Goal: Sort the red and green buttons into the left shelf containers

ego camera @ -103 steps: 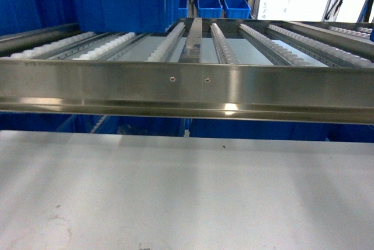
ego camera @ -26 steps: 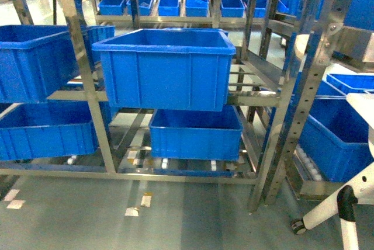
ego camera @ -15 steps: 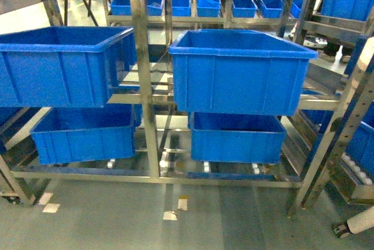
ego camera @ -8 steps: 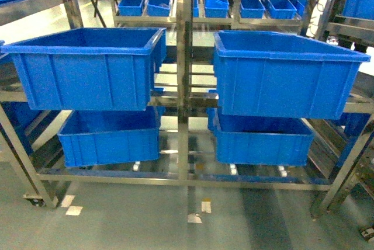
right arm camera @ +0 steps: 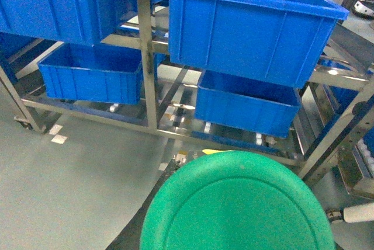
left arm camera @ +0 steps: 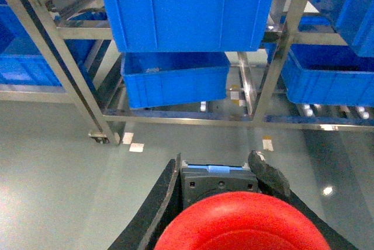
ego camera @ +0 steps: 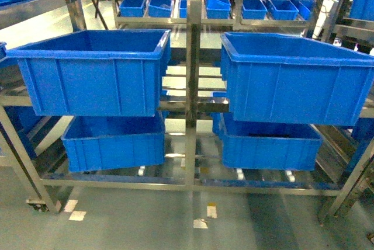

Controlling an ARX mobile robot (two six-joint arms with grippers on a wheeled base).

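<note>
While the left gripper (left arm camera: 219, 203) jaws pinch the round red-capped push-button (left arm camera: 242, 222) and the right arm's jaws carry the round green-capped push-button (right arm camera: 236, 203), their grip hidden, both sit well short of the deep bright-blue plastic bins (ego camera: 93, 69) at twelve o'clock; letting go early risks a drop onto the grey floor (ego camera: 117, 221), or a clip on the steel shelf post (ego camera: 191, 86)

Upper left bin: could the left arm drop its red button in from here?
Probably not yet. The left gripper holds the red button low over the floor, short of the rack, with the upper left bin rim above it. Nothing blocks the open top.
</note>
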